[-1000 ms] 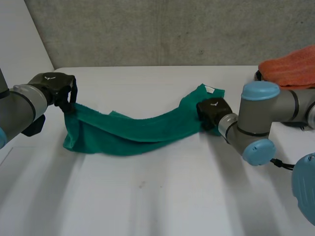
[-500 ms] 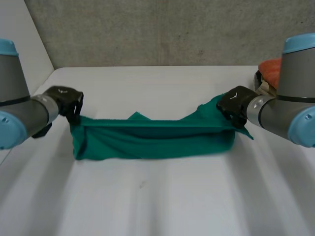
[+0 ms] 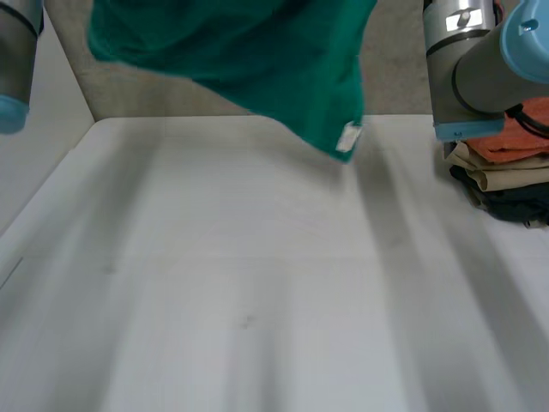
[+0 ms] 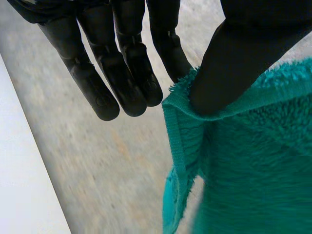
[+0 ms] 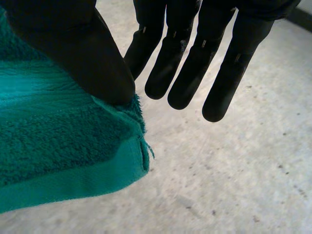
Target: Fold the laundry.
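No writing can be read. The green towel (image 3: pixel 257 60) carries a small white tag (image 3: pixel 348 137) at its hanging corner, right of the frame's centre, its print too small to read.

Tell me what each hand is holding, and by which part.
Both hold the green towel: the left hand pinches one corner under its thumb, the right hand another corner.

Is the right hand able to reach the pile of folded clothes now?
Likely not yet: the right hand pinches a corner of the green towel, held in the air. The pile lies close beside the right arm, with nothing between.
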Robot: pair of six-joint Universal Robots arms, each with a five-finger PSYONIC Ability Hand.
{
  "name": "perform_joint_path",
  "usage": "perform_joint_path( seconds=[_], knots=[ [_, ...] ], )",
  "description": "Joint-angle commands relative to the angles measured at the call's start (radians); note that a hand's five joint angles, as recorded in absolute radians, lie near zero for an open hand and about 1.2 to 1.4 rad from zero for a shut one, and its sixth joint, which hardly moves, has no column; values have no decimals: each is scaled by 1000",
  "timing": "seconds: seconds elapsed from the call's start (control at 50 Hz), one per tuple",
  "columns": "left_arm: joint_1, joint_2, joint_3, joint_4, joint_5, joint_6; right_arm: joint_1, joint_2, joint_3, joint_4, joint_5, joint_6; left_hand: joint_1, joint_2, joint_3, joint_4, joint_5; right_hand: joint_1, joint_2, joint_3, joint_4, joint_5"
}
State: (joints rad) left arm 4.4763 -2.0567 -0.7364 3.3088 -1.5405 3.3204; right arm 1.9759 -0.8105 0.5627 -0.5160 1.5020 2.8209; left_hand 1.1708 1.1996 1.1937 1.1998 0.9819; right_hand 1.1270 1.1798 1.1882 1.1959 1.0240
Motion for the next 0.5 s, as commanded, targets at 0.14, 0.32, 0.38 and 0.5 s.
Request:
perform_joint_path(
  seconds=[0.14, 0.32, 0.38, 0.5],
  knots=[
    [24, -8, -483, -11, -81, 87, -39, -104, 469, 76, -121, -61, 220, 191, 197, 191, 234, 269, 217, 208, 200, 198],
    [18, -120, -636, -26, -18, 134, -40, -91, 687, 156, -166, -241, -3, -32, -26, -32, 12, 269, 217, 208, 200, 198],
    [20, -132, -638, -58, -18, 142, -45, -81, 698, 171, -158, -273, -254, -283, -277, -283, -240, 269, 217, 208, 200, 198],
    [46, -94, -641, -84, 3, 162, -57, -84, 686, 191, -131, -258, -534, -563, -557, -563, -520, 269, 217, 208, 200, 198]
  ],
)
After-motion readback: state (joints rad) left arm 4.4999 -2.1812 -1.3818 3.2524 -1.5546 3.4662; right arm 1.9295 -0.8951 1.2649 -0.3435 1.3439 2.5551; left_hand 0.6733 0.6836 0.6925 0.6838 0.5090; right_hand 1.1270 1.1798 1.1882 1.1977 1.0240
